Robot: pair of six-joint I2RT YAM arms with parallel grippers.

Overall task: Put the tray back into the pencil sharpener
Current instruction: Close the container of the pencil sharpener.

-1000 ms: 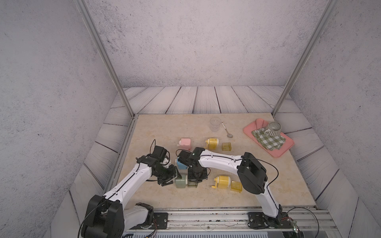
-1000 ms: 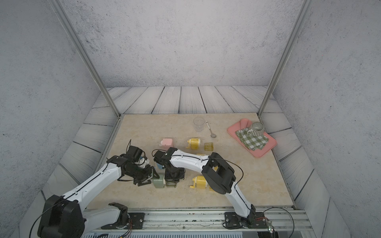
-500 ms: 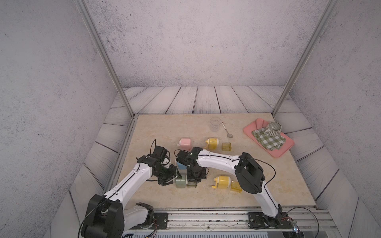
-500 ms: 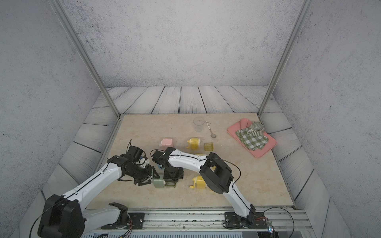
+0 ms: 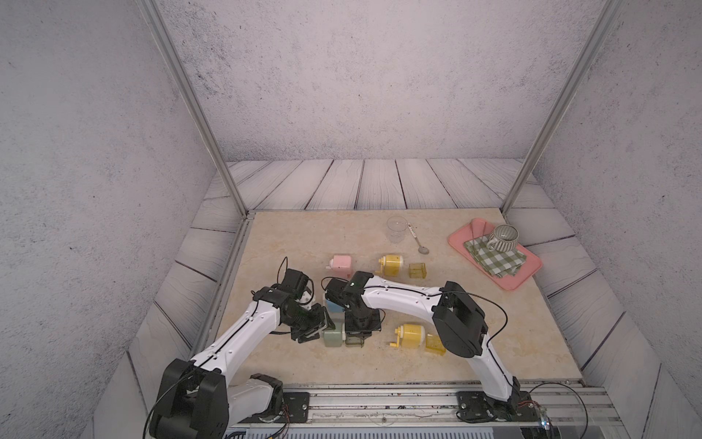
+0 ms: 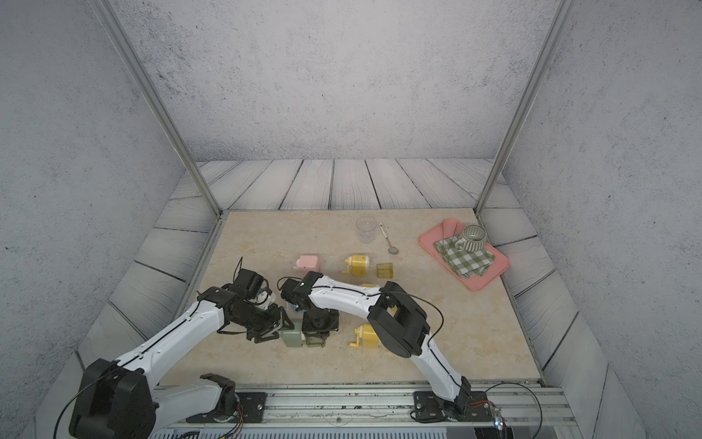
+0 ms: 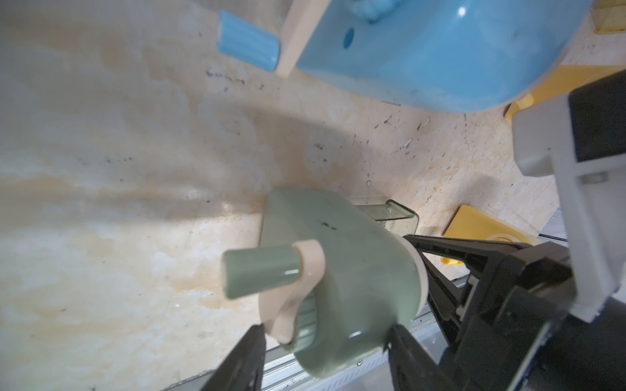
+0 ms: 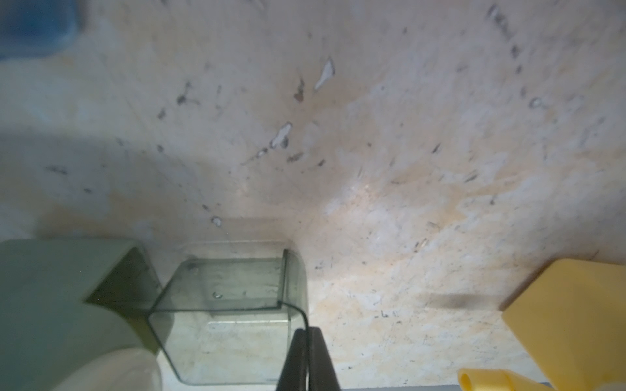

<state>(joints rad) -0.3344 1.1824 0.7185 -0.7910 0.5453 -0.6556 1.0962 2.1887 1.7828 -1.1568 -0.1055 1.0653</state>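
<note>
Tray [image 8: 230, 294] and green pencil sharpener [image 8: 50, 287] are sitting side by side on the worktop [image 5: 304, 235], near the front and left of centre. The clear tray is lying just right of the sharpener, with its left end meeting the open slot but not seated inside.

The right end effector [image 8: 307, 342] is coming down from above and pinching the tray's thin right wall between clenched fingers. The left end effector [image 7: 321, 345] is straddling the sharpener's body from the left, one finger on either side, and appears to be grasping it as a brace.

I judge the insertion to be just starting. Next the tray is going to need a straight push leftward, kept level and square to the slot, while the left arm is holding the sharpener against sliding. A slight skew risks jamming a corner.
</note>
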